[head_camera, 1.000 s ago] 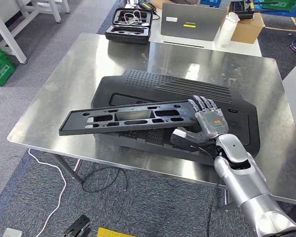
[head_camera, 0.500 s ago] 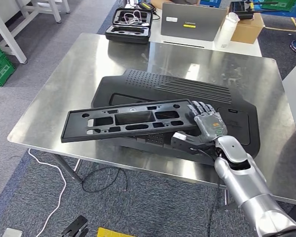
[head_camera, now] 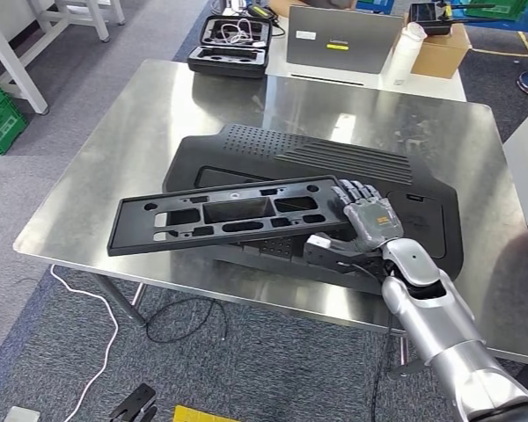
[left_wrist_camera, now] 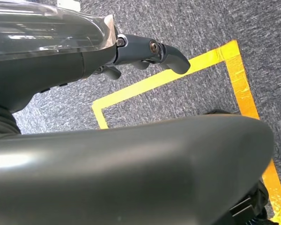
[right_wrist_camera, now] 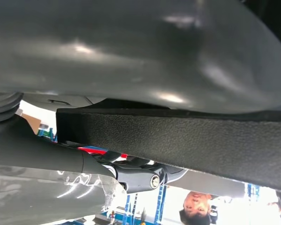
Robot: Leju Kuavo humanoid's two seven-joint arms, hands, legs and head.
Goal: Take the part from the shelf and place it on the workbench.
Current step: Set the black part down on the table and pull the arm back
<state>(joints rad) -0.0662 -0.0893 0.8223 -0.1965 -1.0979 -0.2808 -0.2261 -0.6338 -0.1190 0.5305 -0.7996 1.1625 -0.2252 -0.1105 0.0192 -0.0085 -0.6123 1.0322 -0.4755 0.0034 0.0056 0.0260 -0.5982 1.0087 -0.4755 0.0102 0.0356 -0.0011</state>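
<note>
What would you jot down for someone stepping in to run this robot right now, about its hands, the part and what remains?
Right hand: grips one end of the long flat black plastic frame with cut-out slots, fingers on top, thumb beneath.
Left hand: hangs at the robot's side above grey carpet with yellow tape, holding nothing.
The frame is held over the shiny steel workbench, roughly level, its middle above the large ribbed black plastic cover already lying there.
Done: part fetched and brought to the bench.
Left: lower it, release it and withdraw the hand. Whether it should rest on the cover or on bare steel is unclear.
</note>
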